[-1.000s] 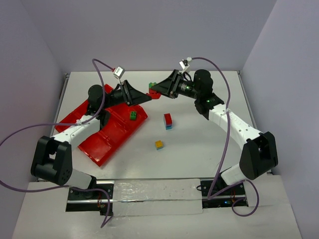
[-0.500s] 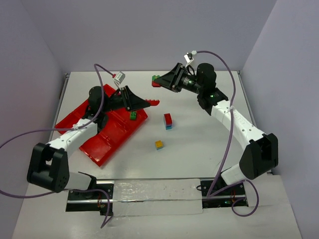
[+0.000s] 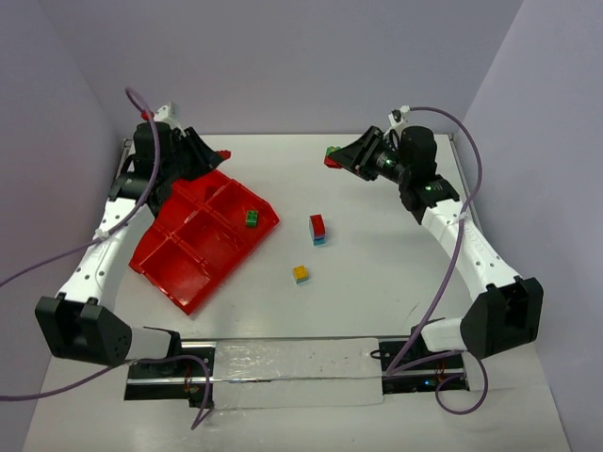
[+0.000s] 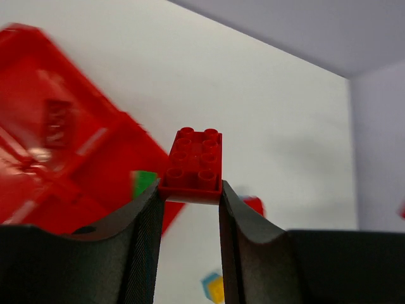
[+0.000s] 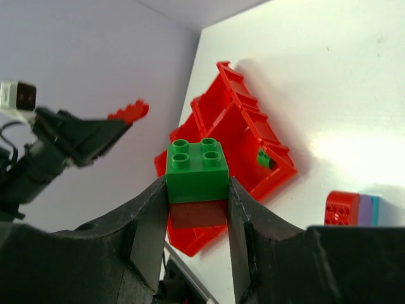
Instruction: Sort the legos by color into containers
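Left hand (image 4: 190,193) clenched on a flat red brick (image 4: 193,161), raised near the far corner of the red tray (image 3: 184,268). Right hand (image 5: 197,196) grips a green-on-red stack (image 5: 197,171) above the worktop (image 3: 377,264). A green brick (image 3: 252,217) sits in the tray's right-corner compartment; red-teal stack (image 3: 317,229) and yellow-blue stack (image 3: 301,274) lie loose on the worktop

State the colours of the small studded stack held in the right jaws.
A green plastic brick over a red plastic brick; clearest in the right wrist view.
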